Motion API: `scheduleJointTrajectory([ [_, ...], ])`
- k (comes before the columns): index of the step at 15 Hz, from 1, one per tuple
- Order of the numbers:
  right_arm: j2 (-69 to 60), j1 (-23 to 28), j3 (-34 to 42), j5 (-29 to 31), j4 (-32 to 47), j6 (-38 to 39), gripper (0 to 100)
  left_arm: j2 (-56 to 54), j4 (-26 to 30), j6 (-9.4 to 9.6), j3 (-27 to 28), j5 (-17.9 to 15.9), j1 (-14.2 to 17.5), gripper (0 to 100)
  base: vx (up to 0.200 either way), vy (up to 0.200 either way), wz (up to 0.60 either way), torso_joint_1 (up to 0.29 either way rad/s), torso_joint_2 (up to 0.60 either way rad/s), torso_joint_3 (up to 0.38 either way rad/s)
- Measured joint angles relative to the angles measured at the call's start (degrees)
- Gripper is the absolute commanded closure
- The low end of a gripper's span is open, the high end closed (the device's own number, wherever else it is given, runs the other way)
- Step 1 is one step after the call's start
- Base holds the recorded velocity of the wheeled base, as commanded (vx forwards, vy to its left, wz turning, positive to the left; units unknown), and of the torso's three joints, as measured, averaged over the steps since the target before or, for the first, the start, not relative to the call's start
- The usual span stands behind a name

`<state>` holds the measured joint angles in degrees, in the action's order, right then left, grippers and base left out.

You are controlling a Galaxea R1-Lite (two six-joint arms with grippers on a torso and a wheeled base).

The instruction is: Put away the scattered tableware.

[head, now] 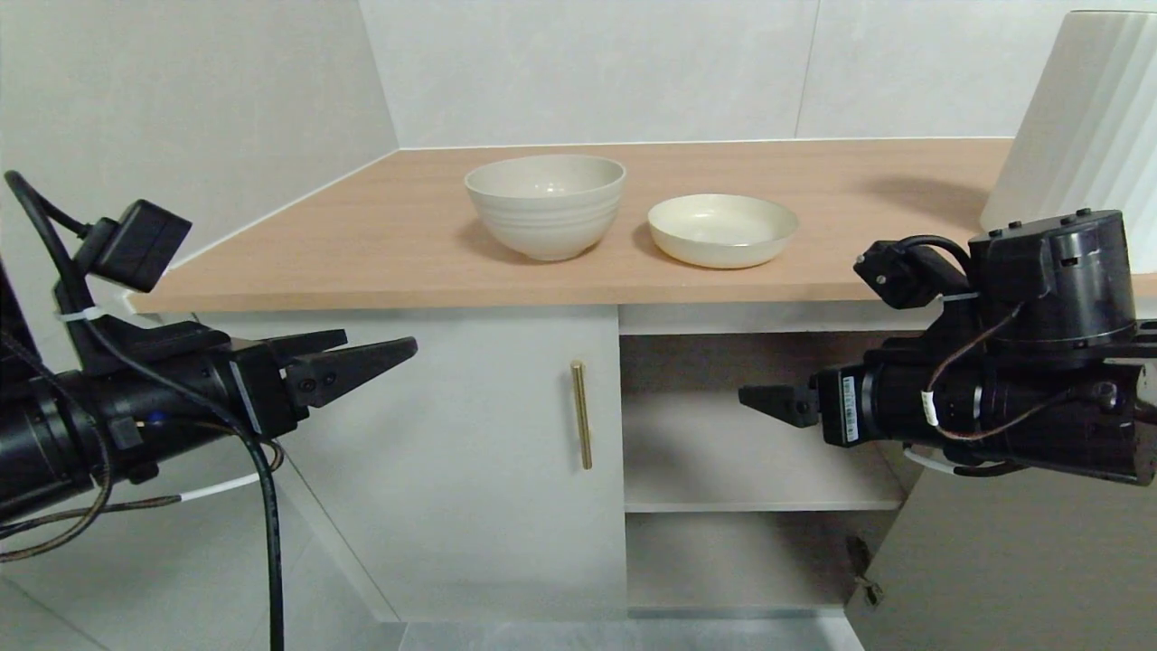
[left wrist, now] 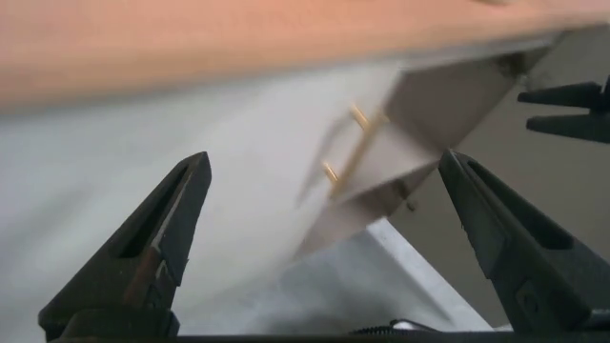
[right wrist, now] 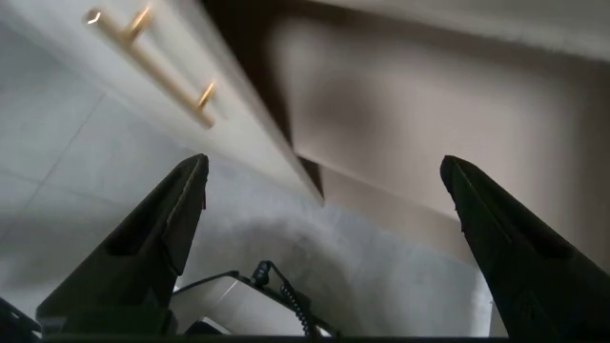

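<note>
While the left gripper (head: 380,341) and right gripper (head: 764,400) are hanging before the cupboard (head: 470,470), the bowl (head: 545,203) and dish (head: 722,229) are sitting side by side on the counter (head: 362,244). Left wrist view: its jaws are gaping wide, holding nothing. Right wrist view: its jaws are gaping wide too, holding nothing.

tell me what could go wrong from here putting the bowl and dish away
1. The bowl and dish sit close together on the counter; gripping one could nudge the other.
2. Both the left tool and right tool are below the counter's edge, so lifting up may strike it.
3. The open door stands beside the right arm and could get bumped.
</note>
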<state>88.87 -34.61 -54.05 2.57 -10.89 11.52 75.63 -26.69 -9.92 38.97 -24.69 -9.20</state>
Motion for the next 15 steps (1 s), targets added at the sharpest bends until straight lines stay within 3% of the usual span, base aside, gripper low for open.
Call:
scheduleJointTrajectory([
  [5,-0.87,-0.06,0.28,-0.11,0.16,0.0,0,-1.33,1.12,-0.12,0.16,0.02,-0.02,0,0.0,0.0,0.0,0.018,-0.07,-0.074],
  [15,-0.8,-0.04,0.23,-0.04,0.16,-0.26,0,0.83,1.18,-0.17,-0.11,-0.4,-0.22,0,0.0,0.0,0.0,0.169,-0.45,-0.28],
])
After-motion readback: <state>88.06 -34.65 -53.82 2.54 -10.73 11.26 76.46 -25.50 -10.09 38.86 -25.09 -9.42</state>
